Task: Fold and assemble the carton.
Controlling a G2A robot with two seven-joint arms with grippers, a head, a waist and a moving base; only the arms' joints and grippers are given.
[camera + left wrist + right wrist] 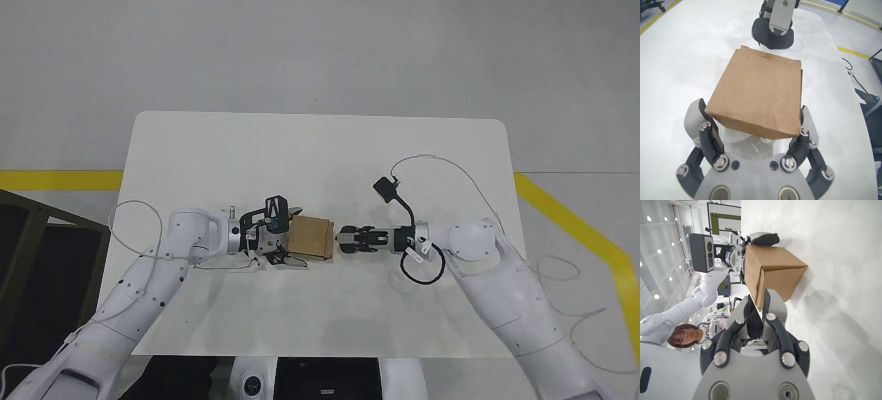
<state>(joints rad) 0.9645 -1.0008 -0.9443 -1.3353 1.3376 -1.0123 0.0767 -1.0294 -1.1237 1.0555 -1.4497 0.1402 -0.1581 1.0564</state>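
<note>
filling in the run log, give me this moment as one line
carton: folded into box, on white table | left gripper: open around carton's end | right gripper: shut, at opposite end, contact unclear

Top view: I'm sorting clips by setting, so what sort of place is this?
Probably a robot lab or test hall: a white table on a grey floor with yellow floor tape.

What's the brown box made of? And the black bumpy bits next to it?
Carton: looks like plain brown cardboard, probably corrugated, with a dull finish. Its cut edges are rough and slightly frayed.
Pads: probably rubber or a similar soft grippy material, black and matte, with a bumpy, woven-looking surface.
</note>
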